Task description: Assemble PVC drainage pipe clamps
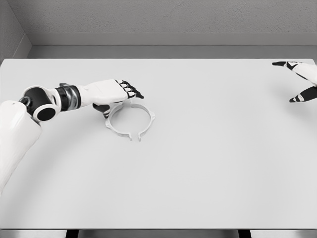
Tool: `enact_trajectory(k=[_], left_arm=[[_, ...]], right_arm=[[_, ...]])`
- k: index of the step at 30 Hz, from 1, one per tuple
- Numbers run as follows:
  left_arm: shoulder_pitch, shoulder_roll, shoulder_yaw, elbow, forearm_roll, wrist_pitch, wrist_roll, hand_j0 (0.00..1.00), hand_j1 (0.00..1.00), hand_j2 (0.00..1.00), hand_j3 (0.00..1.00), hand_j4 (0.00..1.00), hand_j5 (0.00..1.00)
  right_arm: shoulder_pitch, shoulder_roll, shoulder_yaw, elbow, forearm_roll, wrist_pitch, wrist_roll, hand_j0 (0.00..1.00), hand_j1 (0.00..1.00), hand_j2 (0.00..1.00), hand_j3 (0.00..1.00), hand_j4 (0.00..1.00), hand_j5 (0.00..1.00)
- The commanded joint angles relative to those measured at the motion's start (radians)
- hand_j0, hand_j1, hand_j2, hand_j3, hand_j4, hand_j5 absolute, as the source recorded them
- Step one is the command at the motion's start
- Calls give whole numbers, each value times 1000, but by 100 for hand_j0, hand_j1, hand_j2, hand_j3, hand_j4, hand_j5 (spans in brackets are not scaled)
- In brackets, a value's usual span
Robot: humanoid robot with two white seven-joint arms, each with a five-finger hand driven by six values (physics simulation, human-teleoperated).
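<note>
A wide, pale grey worktop (208, 163) fills nearly the whole head view, smooth and matte, with soft shading and no markings. A strip of darker grey floor separates its far edge from a plain grey wall (163, 17) with a lighter band running along the base; a second wall closes the corner at the far left. Along the near edge, dark gaps show beneath the worktop.

The pipe clamp (130, 120) lies flat on the worktop, left of the middle. It is a thin white ring with small tabs on its sides and a gap in the rim on the near side, facing the robot.

The left hand (116, 93) reaches in from the left of the clamp, hovering over or resting against the clamp's far-left rim; whether it touches cannot be told. Its dark-tipped fingers (131, 89) are held close together and curled slightly downward, gripping nothing visible, with the thumb tucked beneath beside the ring.

The right hand (301, 79) is well apart from the clamp, at the far right edge of the worktop, its fingers spread wide and holding nothing.
</note>
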Motion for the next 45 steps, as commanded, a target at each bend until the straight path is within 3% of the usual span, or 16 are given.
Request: enact_trajectory(k=[1, 13, 17, 21, 45], left_arm=[[0, -5, -7, 1, 14, -6, -18, 100, 100, 100, 100, 100, 100], [-46, 38, 4, 1, 7, -6, -18, 100, 100, 100, 100, 100, 100], [-32, 29, -2, 1, -36, -6, -18, 100, 100, 100, 100, 100, 100], [-31, 29, -5, 30, -36, -6, -18, 100, 100, 100, 100, 100, 100], [-23, 0, -18, 31, -36, -6, -18, 100, 100, 100, 100, 100, 100]], right_arm=[[0, -1, -1, -1, -7, 3, 0, 100, 100, 100, 100, 100, 100], [2, -2, -1, -1, -7, 3, 0, 100, 100, 100, 100, 100, 100], [2, -2, -1, -1, -7, 3, 0, 100, 100, 100, 100, 100, 100], [2, -2, -1, -1, -7, 3, 0, 100, 100, 100, 100, 100, 100], [3, -2, -1, -1, -7, 3, 0, 100, 100, 100, 100, 100, 100]])
